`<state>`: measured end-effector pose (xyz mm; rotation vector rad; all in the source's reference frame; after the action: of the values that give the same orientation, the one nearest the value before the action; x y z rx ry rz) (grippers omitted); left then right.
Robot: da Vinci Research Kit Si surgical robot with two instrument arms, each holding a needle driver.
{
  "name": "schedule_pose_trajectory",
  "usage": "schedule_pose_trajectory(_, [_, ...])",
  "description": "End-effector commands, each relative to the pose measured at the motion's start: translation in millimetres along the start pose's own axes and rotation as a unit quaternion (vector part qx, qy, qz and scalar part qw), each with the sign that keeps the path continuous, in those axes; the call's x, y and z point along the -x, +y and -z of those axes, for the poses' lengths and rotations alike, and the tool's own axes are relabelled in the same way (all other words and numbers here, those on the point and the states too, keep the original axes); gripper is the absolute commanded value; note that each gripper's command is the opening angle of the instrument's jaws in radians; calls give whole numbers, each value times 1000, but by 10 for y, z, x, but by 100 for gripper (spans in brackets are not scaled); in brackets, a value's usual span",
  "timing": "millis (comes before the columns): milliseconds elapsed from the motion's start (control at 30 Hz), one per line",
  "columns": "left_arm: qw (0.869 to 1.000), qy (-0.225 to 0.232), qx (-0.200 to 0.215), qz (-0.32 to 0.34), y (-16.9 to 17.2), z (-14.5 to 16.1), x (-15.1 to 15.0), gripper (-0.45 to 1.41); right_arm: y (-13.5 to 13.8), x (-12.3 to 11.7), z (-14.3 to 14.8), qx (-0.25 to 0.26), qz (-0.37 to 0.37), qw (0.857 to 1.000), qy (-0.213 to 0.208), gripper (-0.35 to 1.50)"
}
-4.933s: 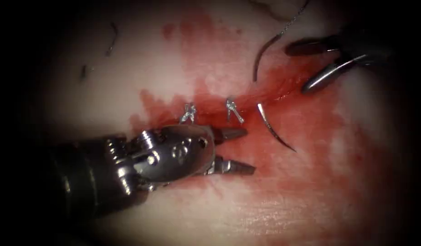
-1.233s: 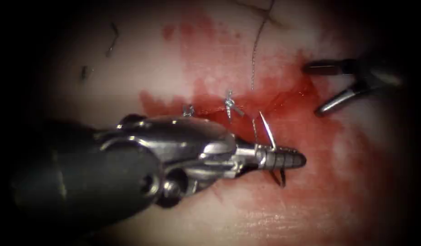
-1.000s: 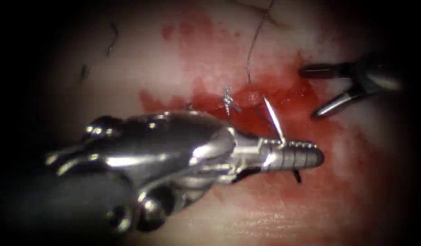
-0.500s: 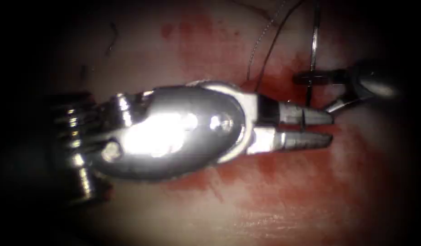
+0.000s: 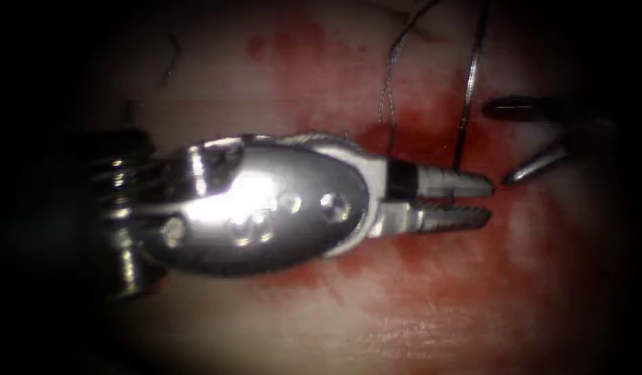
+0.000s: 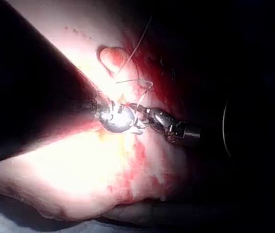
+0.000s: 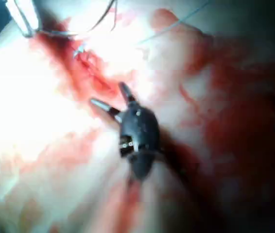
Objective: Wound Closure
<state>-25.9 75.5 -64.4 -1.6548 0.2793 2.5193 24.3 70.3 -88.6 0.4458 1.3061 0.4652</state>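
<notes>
The left tool has its jaws nearly pressed together on one end of the needle, which rises clear of the tissue straight up from the upper jaw, the thread hanging just beside it. Beyond the needle, the right tool hovers with jaws spread wide, holding nothing. The right wrist view shows those spread jaws poised over the red fluid along the cut, while the left wrist view shows the needle as a thin arc beyond the left tool's tip.

The left tool was glossy polished metal with ridged jaws — the tissue looked wet, the needle thin, shiny steel.
</notes>
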Motion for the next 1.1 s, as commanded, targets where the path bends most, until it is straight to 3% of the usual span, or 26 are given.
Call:
schedule_pose_trajectory(33, [1000,-3,-4,-2,-3,-9,6,-35,-4,-3,-7,0,-21,1000,3,78])
schedule_pose_trajectory(100, [1000,-7,-11,-7,-3,-10,14,-35,-10,-5,-8,0,-43,999,2,58])
schedule_pose_trajectory(167, [1000,-9,-21,-14,-3,-10,23,-35,-16,-5,-12,6,-76,997,-5,56])
schedule_pose_trajectory(200, [999,-16,-32,-27,-4,-10,30,-35,-20,-5,-16,24,-137,990,-11,52])
schedule_pose_trajectory(333, [997,-29,-49,-44,-3,-12,40,-35,-19,-9,-23,64,-233,970,-14,42])
schedule_pose_trajectory(400, [996,-34,-60,-59,0,-13,43,-35,-17,-11,-25,87,-259,962,-13,46])
schedule_pose_trajectory(533, [994,-37,-69,-71,3,-14,44,-35,-15,-14,-28,104,-263,959,-11,52])
schedule_pose_trajectory(567, [993,-39,-76,-82,4,-15,44,-35,-14,-16,-31,117,-267,957,-11,73])
schedule_pose_trajectory(700, [992,-44,-78,-90,4,-15,44,-35,-12,-19,-33,127,-274,953,-8,94])
schedule_pose_trajectory(767, [991,-49,-82,-99,7,-15,45,-35,-11,-22,-37,133,-280,951,-5,118])
schedule_pose_trajectory(967, [989,-59,-88,-106,10,-18,51,-35,-21,-28,-50,139,-287,948,-1,121])
schedule_pose_trajectory(1100, [987,-65,-92,-110,12,-20,58,-35,-25,-34,-58,142,-293,945,6,111])
